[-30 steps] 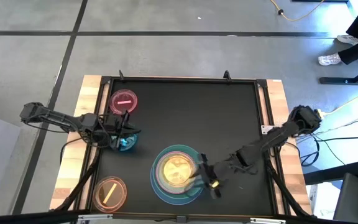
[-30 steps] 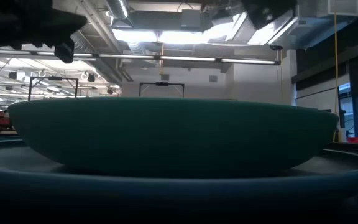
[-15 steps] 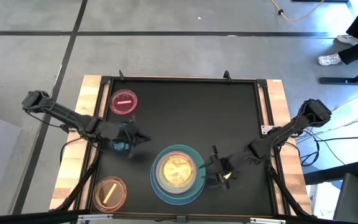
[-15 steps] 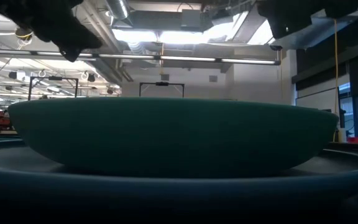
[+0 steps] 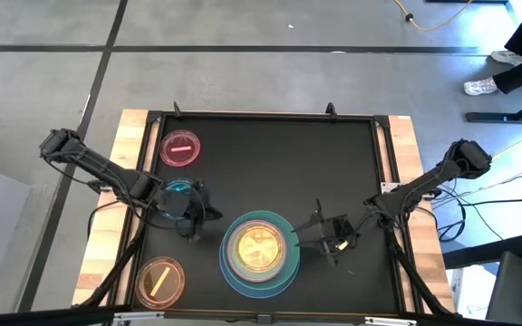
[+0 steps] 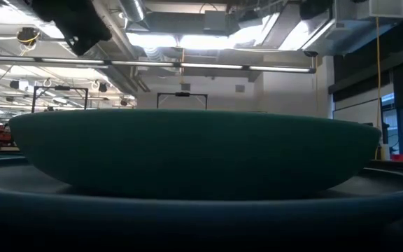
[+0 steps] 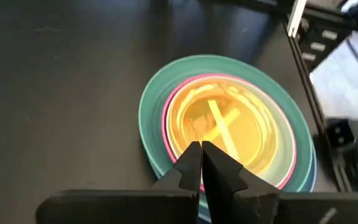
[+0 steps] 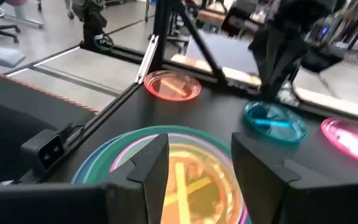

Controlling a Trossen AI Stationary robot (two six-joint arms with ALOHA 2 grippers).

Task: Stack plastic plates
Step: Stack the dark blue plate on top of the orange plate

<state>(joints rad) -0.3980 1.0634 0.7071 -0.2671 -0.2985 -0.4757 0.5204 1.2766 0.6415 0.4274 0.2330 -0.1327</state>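
Note:
A stack of plates [image 5: 259, 252] stands near the table's near edge: light blue, teal and pink rims, with a small yellow-orange translucent plate [image 7: 219, 121] on top. A small blue plate [image 5: 178, 188] lies on the table to its left. My left gripper [image 7: 201, 149] hangs shut beside that plate, above the table, pointing at the stack, with nothing between its fingers. My right gripper [image 8: 201, 155] is open just right of the stack [image 8: 179, 168]. A small pink plate [image 5: 180, 149] and a small orange plate [image 5: 160, 281] lie apart on the left.
The black mat's raised frame [image 5: 261, 116] runs round the work area, with wooden table edges [image 5: 120, 163] on the left and right. In the low view the stack's teal plate [image 6: 194, 154] fills the middle of the picture. A person's shoe [image 5: 478, 86] shows on the floor beyond the table.
My right gripper has drawn back from the stack's right rim toward the table's right and far edges. My left gripper has risen and swung toward the stack. The blue plate now shows a little nearer the far edge than before.

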